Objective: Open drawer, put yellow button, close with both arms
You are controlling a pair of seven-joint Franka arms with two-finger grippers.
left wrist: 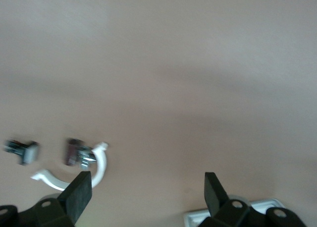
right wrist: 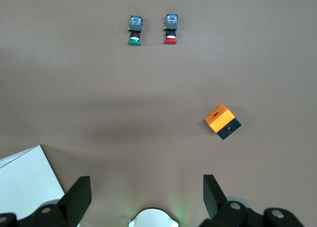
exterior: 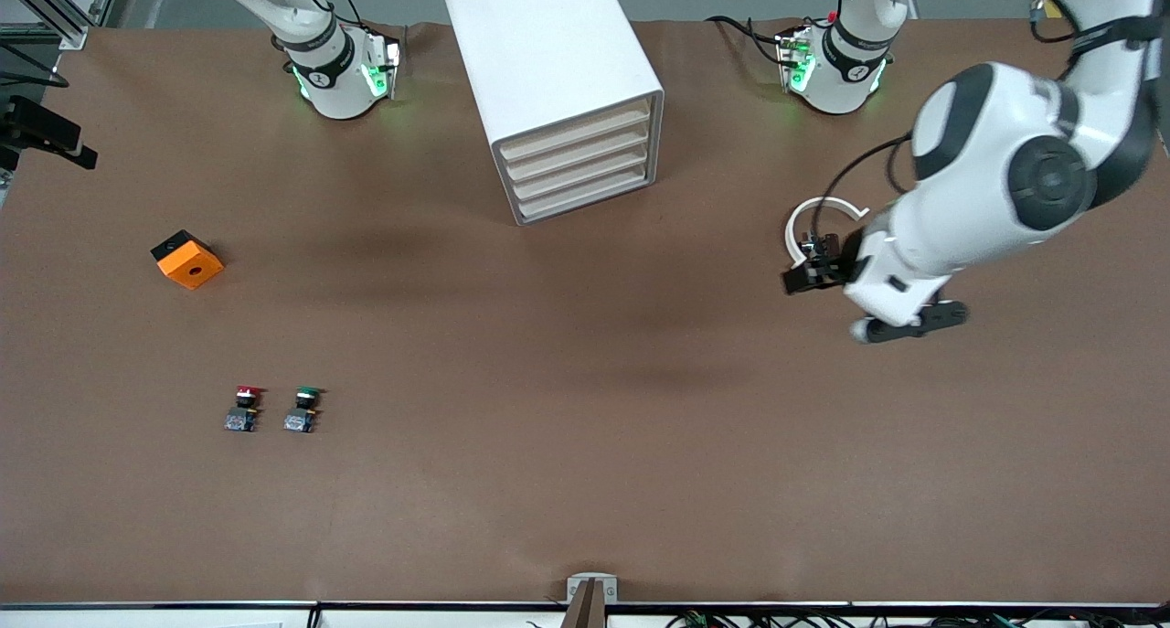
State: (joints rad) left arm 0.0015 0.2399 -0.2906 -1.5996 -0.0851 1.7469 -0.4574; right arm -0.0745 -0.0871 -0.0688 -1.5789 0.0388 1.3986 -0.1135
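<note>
The white cabinet (exterior: 548, 52) stands between the two arm bases. Its top drawer (exterior: 576, 133) and the three below it are all pushed in. The yellow button is out of view in every frame. My left gripper (exterior: 914, 322) hangs over the table toward the left arm's end, open and empty; its wrist view shows the fingers wide apart (left wrist: 147, 195). My right gripper is at the left edge of the front view. Its wrist view shows it high above the table, open and empty (right wrist: 146, 197), with a corner of the cabinet (right wrist: 25, 180) beside it.
A red-capped button (exterior: 243, 409) (right wrist: 170, 29) and a green-capped button (exterior: 303, 409) (right wrist: 134, 30) stand side by side toward the right arm's end, near the front camera. An orange and black box (exterior: 187, 260) (right wrist: 222, 121) lies farther back. A white curved strip (exterior: 823, 217) (left wrist: 96, 167) shows by the left wrist.
</note>
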